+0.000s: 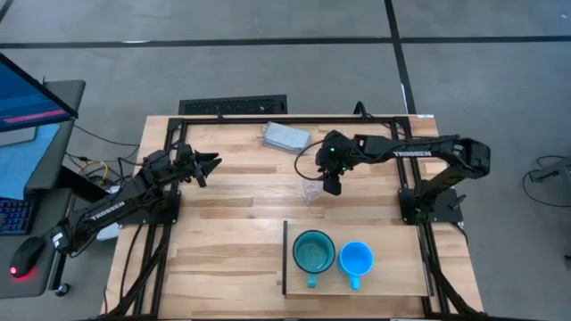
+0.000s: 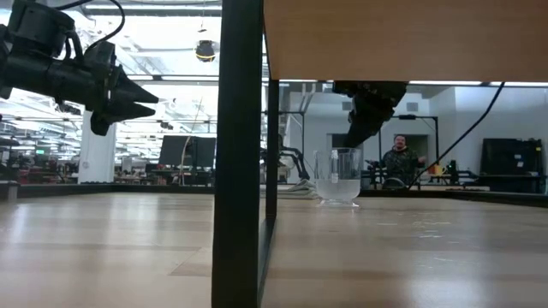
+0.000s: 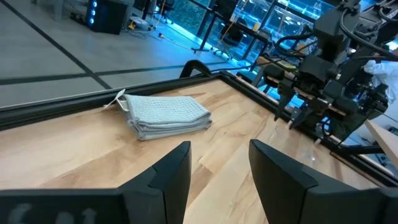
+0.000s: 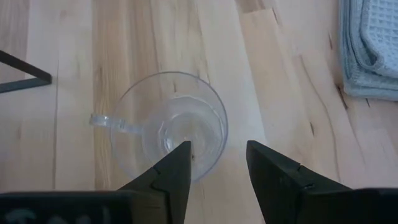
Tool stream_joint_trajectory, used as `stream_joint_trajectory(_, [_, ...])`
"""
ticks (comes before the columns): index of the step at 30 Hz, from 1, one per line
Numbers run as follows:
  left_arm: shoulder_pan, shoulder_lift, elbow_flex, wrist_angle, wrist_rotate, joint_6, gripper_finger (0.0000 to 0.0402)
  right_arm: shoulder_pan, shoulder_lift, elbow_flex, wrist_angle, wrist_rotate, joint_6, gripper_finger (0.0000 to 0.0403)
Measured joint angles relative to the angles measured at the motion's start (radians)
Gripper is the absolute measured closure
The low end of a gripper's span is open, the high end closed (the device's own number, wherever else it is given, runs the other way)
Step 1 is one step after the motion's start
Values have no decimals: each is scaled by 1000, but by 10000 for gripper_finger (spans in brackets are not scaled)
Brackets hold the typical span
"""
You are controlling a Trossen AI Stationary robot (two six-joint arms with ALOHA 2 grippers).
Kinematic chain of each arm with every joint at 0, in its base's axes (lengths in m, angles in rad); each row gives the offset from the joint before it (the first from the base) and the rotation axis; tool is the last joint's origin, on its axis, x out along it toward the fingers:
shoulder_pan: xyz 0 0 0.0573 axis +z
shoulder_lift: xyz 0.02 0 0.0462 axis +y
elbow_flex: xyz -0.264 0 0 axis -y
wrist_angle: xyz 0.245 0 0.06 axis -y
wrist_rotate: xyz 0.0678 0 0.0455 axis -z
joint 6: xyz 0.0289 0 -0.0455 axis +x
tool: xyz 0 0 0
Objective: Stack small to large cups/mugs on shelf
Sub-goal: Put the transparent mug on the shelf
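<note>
The clear glass cup (image 4: 169, 126) stood upright on the slatted tabletop (image 1: 232, 192), apart from the shelf (image 1: 393, 281) where the teal mug (image 1: 313, 253) and blue mug (image 1: 355, 259) sat side by side. The right gripper (image 1: 332, 185) hovered just above the cup, fingers parted, empty. The left gripper (image 1: 211, 165) waited well off, fingers likewise parted, near a folded grey cloth (image 1: 285, 136).

Clear glossy cup (image 4: 168, 127), waffle-weave cloth (image 4: 372, 46), smooth pale-wood tabletop (image 4: 74, 37).

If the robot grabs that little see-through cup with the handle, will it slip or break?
The small clear handled cup looks smooth and glassy, so the right gripper hovering open above it might slip. It seems empty and thin-walled, probably light. It stands upright on the wooden table, so unlikely to roll.
</note>
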Motion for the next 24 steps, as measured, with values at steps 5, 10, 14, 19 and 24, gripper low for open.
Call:
stream_joint_trajectory(5, [0,0,0,0,0,0,248,16,0,0,-17,13,6,225])
stream_joint_trajectory(10, [0,0,0,-1,0,0,248,47,0,0,-11,26,-13,225])
stream_joint_trajectory(14, [0,0,0,-4,0,0,248,55,0,0,-10,45,-12,226])
stream_joint_trajectory(19, [0,0,0,-4,0,0,248,46,0,0,-10,68,-12,228])
stream_joint_trajectory(24, [0,0,0,-4,0,0,248,36,0,0,-11,68,2,228])
